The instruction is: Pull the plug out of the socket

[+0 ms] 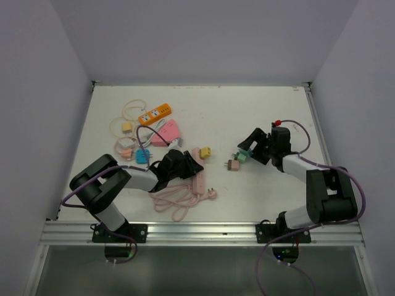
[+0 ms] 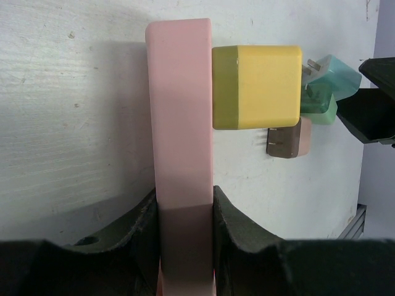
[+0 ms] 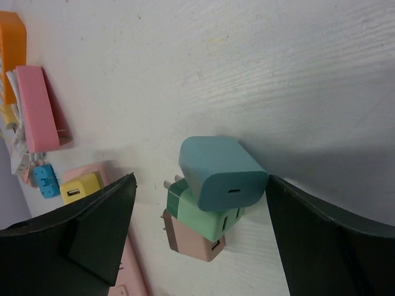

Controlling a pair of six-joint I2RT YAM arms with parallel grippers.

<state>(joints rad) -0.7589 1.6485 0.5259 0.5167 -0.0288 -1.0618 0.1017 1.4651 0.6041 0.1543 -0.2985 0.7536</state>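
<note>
The yellow plug [image 2: 256, 86] sits plugged into the side of the pink power strip [image 2: 179, 111], close to the end of the strip. The strip lies near the middle of the table [image 1: 247, 111], a little toward 6 o'clock. The left gripper [image 2: 183, 209] is clenched on the strip's body, one finger pressed against each long side, below the plug. The strip's pink cord [image 1: 176, 200] is looped at 6 o'clock of it.

At 3 o'clock of the plug lie three loose chargers in a heap: a teal charger [image 3: 219, 169] on top of a green charger [image 3: 197, 213] and a pinkish-brown charger [image 3: 191, 240]. The right gripper [image 3: 200, 180] is released, its fingers spread wide to either side of the teal one.

At 10 o'clock lie an orange power strip [image 1: 154, 113] and other cables.
</note>
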